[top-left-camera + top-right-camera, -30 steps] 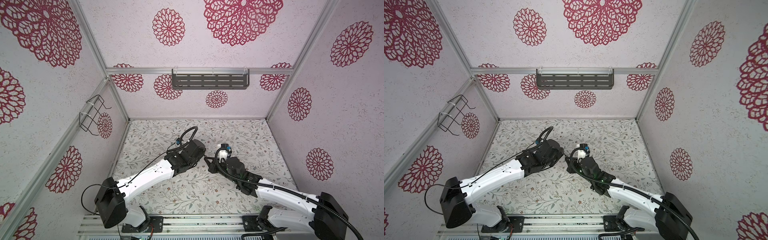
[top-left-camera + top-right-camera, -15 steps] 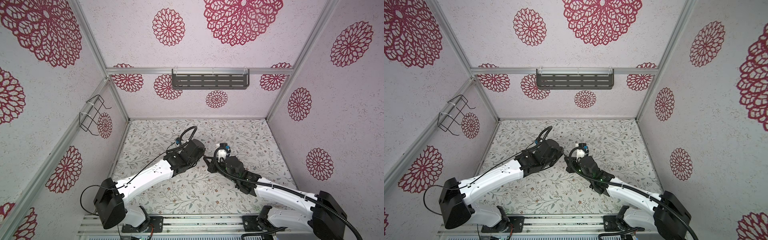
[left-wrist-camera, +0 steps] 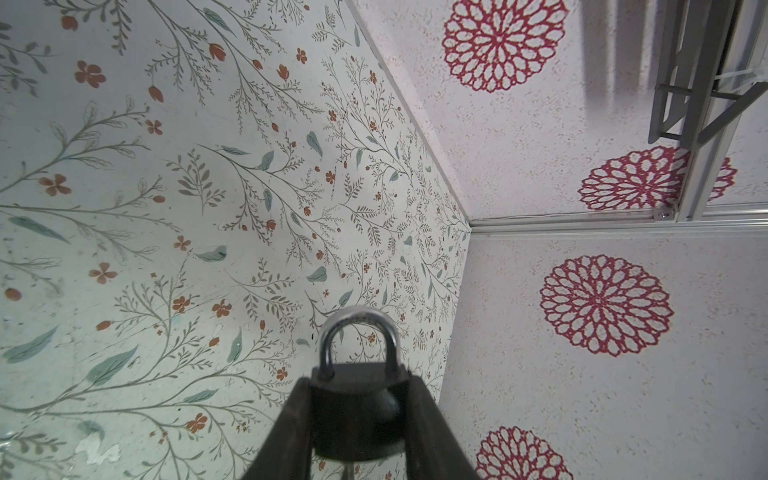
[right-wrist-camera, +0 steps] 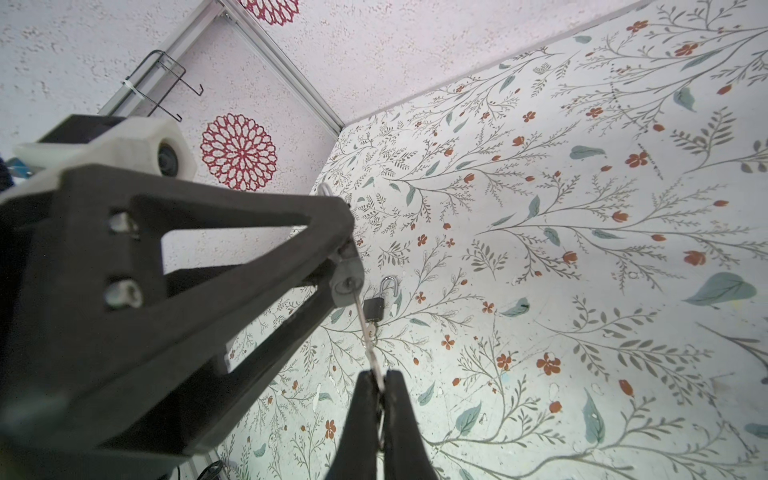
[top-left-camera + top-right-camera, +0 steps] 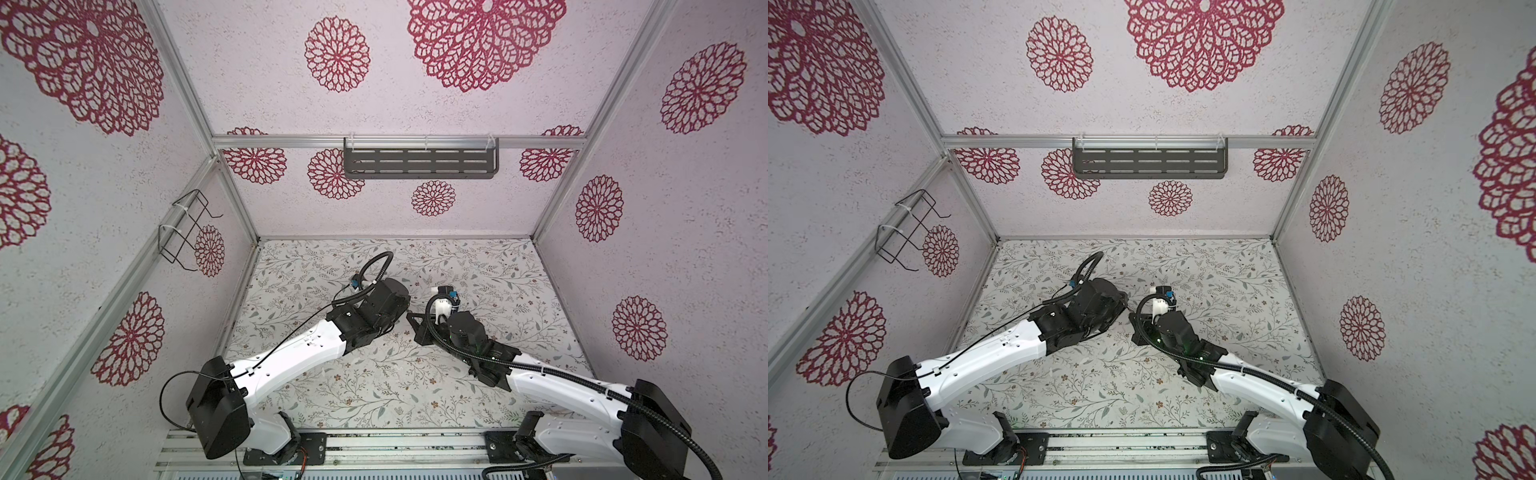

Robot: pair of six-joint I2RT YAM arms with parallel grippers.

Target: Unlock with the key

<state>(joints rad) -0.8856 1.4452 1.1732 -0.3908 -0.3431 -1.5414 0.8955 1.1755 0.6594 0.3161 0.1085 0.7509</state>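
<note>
Left wrist view has the padlock point(image 3: 353, 415) clamped by its dark body between the left jaws, one on each side. The steel shackle point(image 3: 359, 332) stands clear beyond their tips, both legs seated in the body, so it reads as locked. The lock hangs in the air above the flowered tabletop point(image 3: 124, 208). In both top views the two arms meet nose to nose over the middle of the tabletop, and the lock is hidden between them.

It is a solid metal piece: stiff, probably heavy for its bulk, with smooth sides that could slide under a twisting load. The sides of the body look like the right place to hold it, since that leaves the shackle and the keyway point(image 4: 348, 286) free. The left jaws stand part open, stopped by the width of the body.

In the right wrist view the right jaws are pinched fully together on the near end of the key point(image 4: 371, 359). Its thin blade runs edge-on from them up to the keyway in the padlock's underside. The tip meets the keyway; how deep it sits I cannot tell. The key looks light, flat and stiff. So thin a strip may swivel in the pinch when turned, so a hold across the flat of its head would suit best. A second padlock point(image 4: 372, 307) lies on the tabletop below, apart from both arms.
</note>
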